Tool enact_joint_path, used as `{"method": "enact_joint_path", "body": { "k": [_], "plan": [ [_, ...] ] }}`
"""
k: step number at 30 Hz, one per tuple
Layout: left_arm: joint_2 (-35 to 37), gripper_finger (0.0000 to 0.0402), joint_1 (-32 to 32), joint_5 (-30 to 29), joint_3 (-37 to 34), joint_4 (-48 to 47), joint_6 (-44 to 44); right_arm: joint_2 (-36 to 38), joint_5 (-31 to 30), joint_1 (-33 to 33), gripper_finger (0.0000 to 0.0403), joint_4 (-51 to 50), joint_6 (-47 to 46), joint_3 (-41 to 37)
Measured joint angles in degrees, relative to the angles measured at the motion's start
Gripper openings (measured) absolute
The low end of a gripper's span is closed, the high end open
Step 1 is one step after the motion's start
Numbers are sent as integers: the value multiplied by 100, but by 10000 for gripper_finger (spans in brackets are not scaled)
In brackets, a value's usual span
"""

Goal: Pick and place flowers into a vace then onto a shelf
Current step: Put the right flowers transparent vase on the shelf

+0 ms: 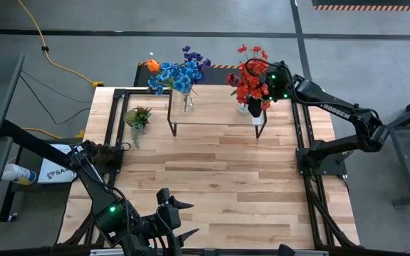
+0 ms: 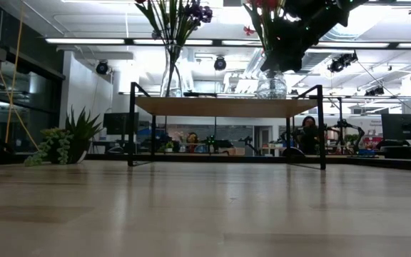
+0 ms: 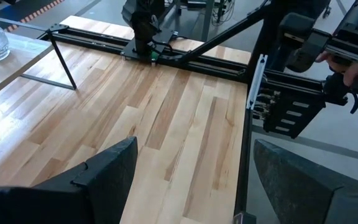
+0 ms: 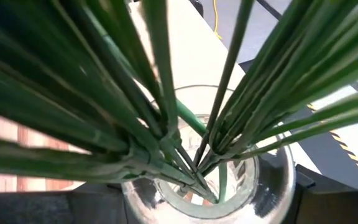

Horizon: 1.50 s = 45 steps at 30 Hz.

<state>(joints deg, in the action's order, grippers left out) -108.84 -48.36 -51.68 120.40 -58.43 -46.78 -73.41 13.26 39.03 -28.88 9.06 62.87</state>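
Light-wood table (image 1: 219,178) w/ black frame; concrete floor, bright open lab behind. Right arm reads "ROSSEN". Right gripper (image 1: 262,96) at red flowers (image 1: 250,80) on shelf (image 1: 216,117), grip unclear; left gripper (image 1: 184,217) released, near edge.

Overhead looks straight down; low camera sees the shelf (image 2: 225,106) from below.

This is a robotics lab in an open, office-like hall: long ceiling strip lights (image 2: 212,44), a grey concrete floor (image 1: 191,18) with a yellow cable (image 1: 55,60), further robot rigs (image 2: 341,139) and a seated person (image 2: 307,132) beyond the wooden table (image 1: 212,185).
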Motion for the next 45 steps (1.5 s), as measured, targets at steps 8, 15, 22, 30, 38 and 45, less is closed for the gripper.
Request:
{"method": "enact_joint_path", "body": {
  "k": [8,15,22,30,38,45],
  "plan": [
    [0,353,-1,-4,0,0,0,0,-147,-2,217,4,25,0],
    [0,353,2,-4,0,0,0,0,-151,-2,220,13,39,-2],
    [0,353,2,-4,0,0,0,-2,-14,2,221,16,46,-4],
    [0,353,2,-4,0,0,0,-4,36,0,240,4,44,-4],
    [0,353,2,-3,0,0,0,-9,39,0,273,-9,44,-7],
    [0,353,2,-2,0,0,0,-13,15,0,277,-121,44,231]
  ]
}}
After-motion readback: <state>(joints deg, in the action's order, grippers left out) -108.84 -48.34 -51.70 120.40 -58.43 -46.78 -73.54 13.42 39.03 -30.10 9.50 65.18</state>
